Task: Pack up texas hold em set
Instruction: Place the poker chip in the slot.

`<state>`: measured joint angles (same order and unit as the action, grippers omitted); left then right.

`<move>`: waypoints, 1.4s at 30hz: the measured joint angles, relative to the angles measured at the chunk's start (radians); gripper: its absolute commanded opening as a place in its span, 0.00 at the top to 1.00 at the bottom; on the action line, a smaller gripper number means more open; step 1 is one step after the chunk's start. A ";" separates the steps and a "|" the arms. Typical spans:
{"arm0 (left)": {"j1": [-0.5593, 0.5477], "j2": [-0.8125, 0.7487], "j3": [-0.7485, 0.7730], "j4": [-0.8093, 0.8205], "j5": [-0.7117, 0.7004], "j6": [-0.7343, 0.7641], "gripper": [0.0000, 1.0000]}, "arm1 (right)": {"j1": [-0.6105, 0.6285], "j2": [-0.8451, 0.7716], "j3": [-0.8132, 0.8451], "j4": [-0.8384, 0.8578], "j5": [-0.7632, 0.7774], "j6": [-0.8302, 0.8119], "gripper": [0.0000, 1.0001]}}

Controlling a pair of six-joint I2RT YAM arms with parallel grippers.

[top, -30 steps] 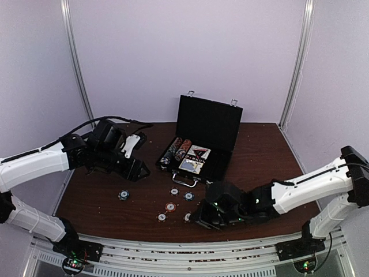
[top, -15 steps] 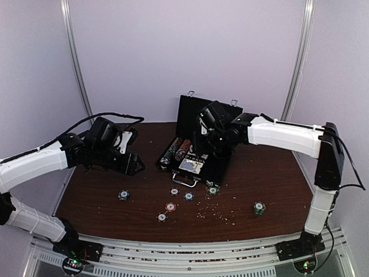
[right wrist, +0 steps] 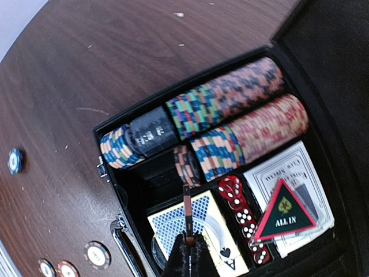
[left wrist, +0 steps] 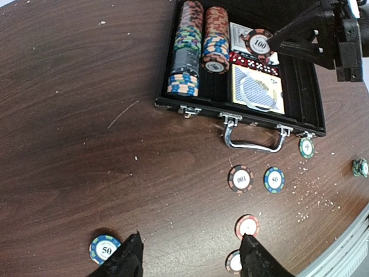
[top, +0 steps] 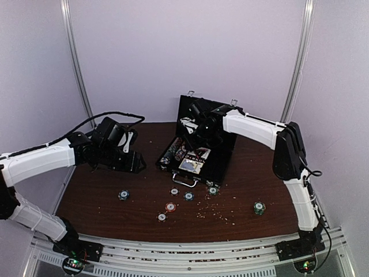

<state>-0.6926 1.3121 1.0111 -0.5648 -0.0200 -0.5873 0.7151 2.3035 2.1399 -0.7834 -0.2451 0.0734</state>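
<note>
Right arm has swung on toward the back left of the open case (left wrist: pixel 204 111), which sits at the back middle of the table (left wrist: pixel 75 115).
Right gripper (right wrist: pixel 189 254) hangs over the case's front compartments, fingers closed on a chip marked "100" (left wrist: pixel 256 41), held on edge. Inside, two chip rows (right wrist: pixel 230 109) lie along the left side; beside them are a blue-backed card deck (right wrist: pixel 167 228), a line of red dice (right wrist: pixel 245 216), and a second deck under a triangular marker reading "ALL IN" (right wrist: pixel 283 216). Left gripper (left wrist: pixel 190 262) hovers with fingers spread and empty, well apart from the case toward the table's left edge. Near its fingertip lies a blue "50" chip (left wrist: pixel 105 249). Before the case's handle lie a "100" chip (left wrist: pixel 240 178) and another "50" chip (left wrist: pixel 274 179).
</note>
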 measured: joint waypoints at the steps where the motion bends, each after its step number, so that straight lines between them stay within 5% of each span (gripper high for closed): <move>1: 0.000 0.005 0.000 0.000 -0.004 -0.008 0.41 | 0.000 0.008 0.011 -0.003 -0.010 -0.021 1.00; 15: 0.000 0.042 0.011 0.003 -0.032 -0.056 0.41 | 0.001 0.093 0.068 -0.005 -0.116 -0.163 1.00; 42: 0.000 0.099 0.067 -0.004 -0.068 -0.045 0.41 | 0.014 0.167 0.115 0.047 0.048 -0.164 1.00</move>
<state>-0.6926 1.4113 1.0779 -0.5690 -0.0875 -0.6323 0.7288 2.4710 2.2547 -0.7364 -0.1974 -0.0906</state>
